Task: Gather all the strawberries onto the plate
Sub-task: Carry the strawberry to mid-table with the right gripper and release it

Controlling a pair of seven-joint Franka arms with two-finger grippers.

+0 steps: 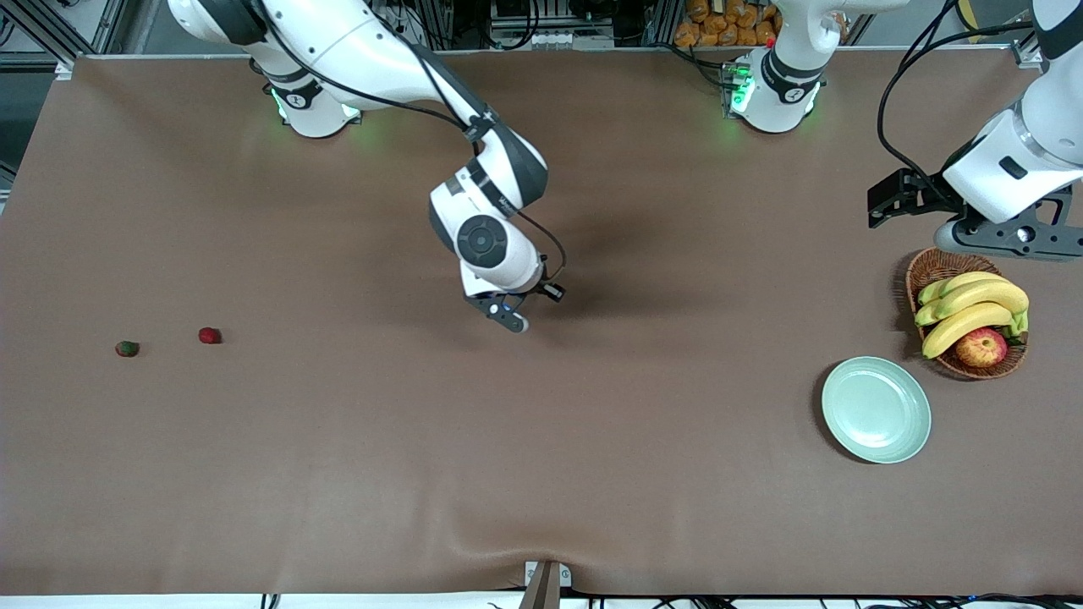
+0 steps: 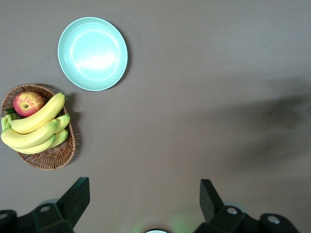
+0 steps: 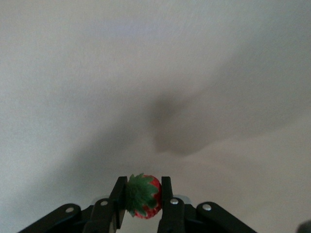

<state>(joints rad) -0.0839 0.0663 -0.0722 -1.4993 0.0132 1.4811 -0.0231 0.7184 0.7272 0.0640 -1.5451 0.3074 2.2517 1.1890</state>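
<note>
My right gripper (image 1: 514, 320) hangs over the middle of the table, shut on a strawberry (image 3: 143, 196) with its green cap facing the wrist camera. Two more strawberries (image 1: 210, 336) (image 1: 127, 348) lie on the brown cloth toward the right arm's end of the table. The mint-green plate (image 1: 876, 409) sits empty toward the left arm's end; the left wrist view also shows the plate (image 2: 92, 53). My left gripper (image 1: 1007, 241) waits open above the table beside the basket, its fingers (image 2: 77, 194) wide apart and holding nothing.
A wicker basket (image 1: 929, 269) with bananas (image 1: 973, 309) and an apple (image 1: 981, 347) stands beside the plate, farther from the front camera. The brown cloth (image 1: 541, 440) covers the whole table.
</note>
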